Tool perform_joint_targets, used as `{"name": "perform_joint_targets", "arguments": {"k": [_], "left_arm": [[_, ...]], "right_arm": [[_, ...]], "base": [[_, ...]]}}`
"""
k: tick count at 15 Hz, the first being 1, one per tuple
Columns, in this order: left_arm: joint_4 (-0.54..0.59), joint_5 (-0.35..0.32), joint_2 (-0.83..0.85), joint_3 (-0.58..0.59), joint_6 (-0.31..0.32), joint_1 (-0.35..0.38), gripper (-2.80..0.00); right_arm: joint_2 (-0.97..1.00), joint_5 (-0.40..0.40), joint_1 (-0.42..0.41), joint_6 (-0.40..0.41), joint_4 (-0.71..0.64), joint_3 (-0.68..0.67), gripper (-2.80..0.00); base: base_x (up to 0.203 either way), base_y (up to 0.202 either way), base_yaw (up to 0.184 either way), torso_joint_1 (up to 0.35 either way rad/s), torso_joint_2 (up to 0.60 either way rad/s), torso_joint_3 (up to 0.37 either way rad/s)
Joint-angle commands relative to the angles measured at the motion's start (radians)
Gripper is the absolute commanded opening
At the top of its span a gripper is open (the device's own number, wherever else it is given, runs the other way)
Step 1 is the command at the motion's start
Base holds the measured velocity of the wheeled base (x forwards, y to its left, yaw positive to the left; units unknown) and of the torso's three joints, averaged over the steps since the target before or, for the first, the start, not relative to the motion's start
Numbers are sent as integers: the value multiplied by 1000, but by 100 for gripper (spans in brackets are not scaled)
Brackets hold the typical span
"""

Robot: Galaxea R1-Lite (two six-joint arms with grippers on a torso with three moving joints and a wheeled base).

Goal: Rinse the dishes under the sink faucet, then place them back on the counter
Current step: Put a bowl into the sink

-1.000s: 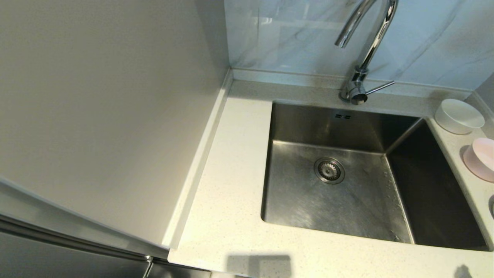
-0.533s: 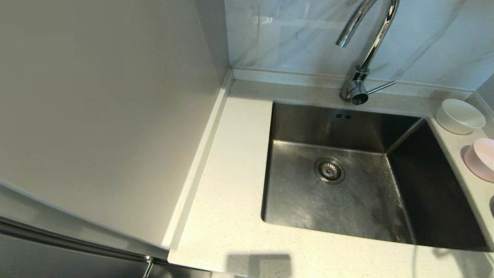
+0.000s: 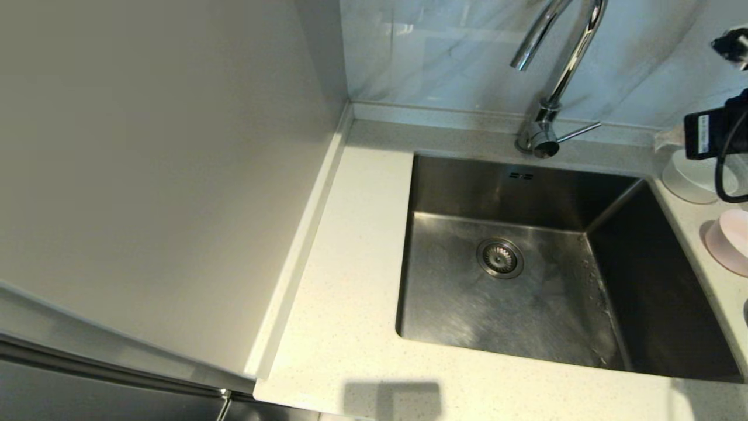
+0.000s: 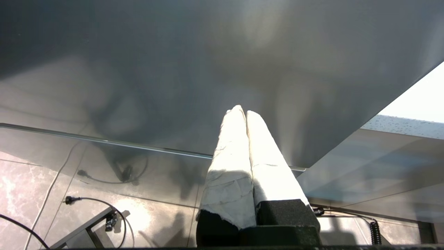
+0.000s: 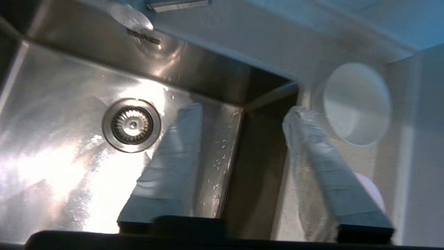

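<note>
The right gripper (image 5: 242, 111) hangs above the sink's (image 3: 467, 187) right edge, jaws wide apart and empty, near the white bowl (image 5: 357, 104). It should straddle the bowl's rim squarely before closing. The left gripper (image 4: 242, 113) sits parked, jaws pressed together.

I count two bowls on the counter (image 3: 350, 280) in my head view: one white bowl (image 3: 689, 178) and one pink bowl (image 3: 730, 240) (a dark curve at the frame edge below the pink one is too cropped for me to count). One sink (image 3: 526, 187) with one drain strainer (image 3: 499, 258) and two overflow slots (image 3: 520, 175). One faucet (image 3: 555, 76), one lever (image 3: 578, 131). Two grippers: right gripper (image 5: 242, 114), left gripper (image 4: 242, 113).
</note>
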State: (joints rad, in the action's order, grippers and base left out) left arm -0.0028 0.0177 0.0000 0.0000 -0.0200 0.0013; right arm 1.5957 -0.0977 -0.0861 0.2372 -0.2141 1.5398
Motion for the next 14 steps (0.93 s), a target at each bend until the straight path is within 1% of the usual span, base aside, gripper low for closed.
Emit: {"name": "perform_joint_targets", "arguments": {"k": [1, 3, 5, 6, 8, 10, 12, 14], "left_arm": [[0, 0, -3, 0, 0, 0, -280], [0, 1, -3, 0, 0, 0, -280], [0, 0, -3, 0, 0, 0, -280], [0, 1, -3, 0, 0, 0, -280], [0, -1, -3, 0, 0, 0, -280], [0, 1, -3, 0, 0, 0, -280], [0, 1, -3, 0, 0, 0, -280], [0, -1, -3, 0, 0, 0, -280]], "right_arm": [[169, 3, -26, 0, -44, 118, 0], [265, 21, -63, -47, -153, 280, 0], [358, 78, -109, -118, -263, 425, 0], [394, 106, -134, -157, -289, 450, 0], [426, 137, -165, -276, -295, 453, 0], [456, 161, -197, -357, -244, 453, 0], [466, 162, -216, -400, -192, 453, 0], [460, 165, -228, -401, -174, 453, 0]], "base": [[0, 0, 0, 0, 0, 0], [0, 0, 0, 0, 0, 0], [0, 0, 0, 0, 0, 0], [0, 0, 0, 0, 0, 0], [0, 0, 0, 0, 0, 0], [0, 0, 0, 0, 0, 0], [0, 0, 0, 0, 0, 0], [0, 0, 0, 0, 0, 0]]}}
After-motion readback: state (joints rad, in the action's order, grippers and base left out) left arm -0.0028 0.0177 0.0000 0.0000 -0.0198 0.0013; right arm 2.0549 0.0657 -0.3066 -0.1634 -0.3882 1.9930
